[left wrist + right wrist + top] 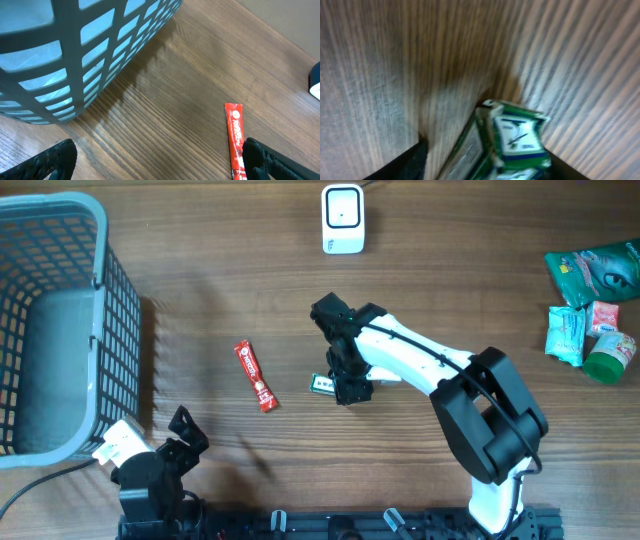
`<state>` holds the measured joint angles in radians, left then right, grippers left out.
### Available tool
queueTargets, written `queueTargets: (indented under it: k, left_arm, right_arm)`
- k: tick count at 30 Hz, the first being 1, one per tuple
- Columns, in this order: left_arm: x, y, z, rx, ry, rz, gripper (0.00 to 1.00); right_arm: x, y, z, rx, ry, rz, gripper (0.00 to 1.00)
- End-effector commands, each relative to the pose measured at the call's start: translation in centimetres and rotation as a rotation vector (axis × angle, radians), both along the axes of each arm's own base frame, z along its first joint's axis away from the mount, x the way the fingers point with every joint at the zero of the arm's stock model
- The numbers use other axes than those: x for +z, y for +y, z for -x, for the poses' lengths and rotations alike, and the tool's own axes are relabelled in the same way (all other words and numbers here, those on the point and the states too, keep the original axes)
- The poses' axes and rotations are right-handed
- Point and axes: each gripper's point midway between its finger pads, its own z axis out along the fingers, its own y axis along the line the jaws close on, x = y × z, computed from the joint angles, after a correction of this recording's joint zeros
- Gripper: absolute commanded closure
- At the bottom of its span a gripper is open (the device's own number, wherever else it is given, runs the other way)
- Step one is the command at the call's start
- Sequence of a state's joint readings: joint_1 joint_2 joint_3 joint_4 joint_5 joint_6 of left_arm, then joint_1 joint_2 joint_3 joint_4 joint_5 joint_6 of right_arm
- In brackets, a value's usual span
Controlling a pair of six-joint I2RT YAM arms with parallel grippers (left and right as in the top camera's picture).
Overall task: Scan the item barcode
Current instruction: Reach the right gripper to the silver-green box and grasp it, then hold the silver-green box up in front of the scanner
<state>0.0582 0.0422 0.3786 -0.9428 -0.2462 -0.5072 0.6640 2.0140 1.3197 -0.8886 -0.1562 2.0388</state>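
A small green-and-white packet lies on the wooden table near its middle. My right gripper reaches down over it. In the right wrist view the packet sits between the two dark fingers of the right gripper, blurred. A strip of bare wood shows between the left finger and the packet, so the jaws stand open around it. A white scanner stands at the far edge. My left gripper rests near the front left, and the left wrist view shows it wide open with nothing between its fingers.
A red sachet lies left of the packet, close to the left gripper's right finger. A grey mesh basket fills the left side. Several green and pink packets are heaped at the right edge.
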Motion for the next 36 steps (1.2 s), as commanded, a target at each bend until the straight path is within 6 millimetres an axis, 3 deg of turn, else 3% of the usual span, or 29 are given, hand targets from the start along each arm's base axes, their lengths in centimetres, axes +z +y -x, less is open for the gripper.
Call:
queueTargets:
  k: [1,6,10,12,15,19,22,24,26,29,30,33,36]
  left_arm:
    - [-0.1,0.2,0.0,0.01,-0.001,-0.003,0.0]
    - [-0.2,0.2,0.0,0.01,0.0,-0.003,0.0]
    - [-0.2,0.2,0.0,0.01,0.0,-0.003,0.0]
    - [-0.2,0.2,0.0,0.01,0.0,-0.003,0.0]
    - [-0.1,0.2,0.0,0.01,-0.001,-0.003,0.0]
    - [-0.2,0.2,0.0,0.01,0.0,-0.003,0.0]
    - [-0.2,0.2,0.0,0.01,0.0,-0.003,0.0]
    - [-0.1,0.2,0.0,0.01,-0.001,-0.003,0.0]
    - [-0.2,0.2,0.0,0.01,0.0,-0.003,0.0]
    - [-0.2,0.1,0.0,0.01,0.0,-0.003,0.0]
    - [-0.2,0.2,0.0,0.01,0.0,-0.003,0.0]
    - [-0.2,0.2,0.0,0.01,0.0,-0.003,0.0]
    - [-0.2,0.2,0.0,0.01,0.0,-0.003,0.0]
  right_arm:
    - [-2.4,-2.0,1.7,-0.027,0.048,0.082,0.53]
    - [-2.4,-2.8,0.7,0.095,0.003,0.099,0.79]
    - [0.2,-1.5,-2.1,0.238,-0.088,-0.01,0.81]
    - [3.8,0.6,-6.3,0.434,-0.334,-0.114,0.81]
    - [10.6,2.6,-9.6,0.627,-0.639,-0.18,0.81]
    - [19.9,2.9,-10.0,0.762,-0.931,-0.2,0.81]
    - [22.6,2.5,-9.3,0.754,-0.988,-0.212,0.8]
    - [22.9,2.4,-9.2,0.753,-0.992,-0.213,0.8]
    - [22.9,2.4,-9.2,0.749,-0.991,-0.214,0.67]
    - [22.8,2.2,-9.3,0.748,-0.991,-0.203,0.66]
    - [22.6,1.9,-9.4,0.745,-0.985,-0.182,0.66]
    - [22.0,1.6,-9.0,0.75,-0.951,-0.177,0.89]
    - [21.7,0.9,-9.5,0.886,-0.983,-0.07,0.87]
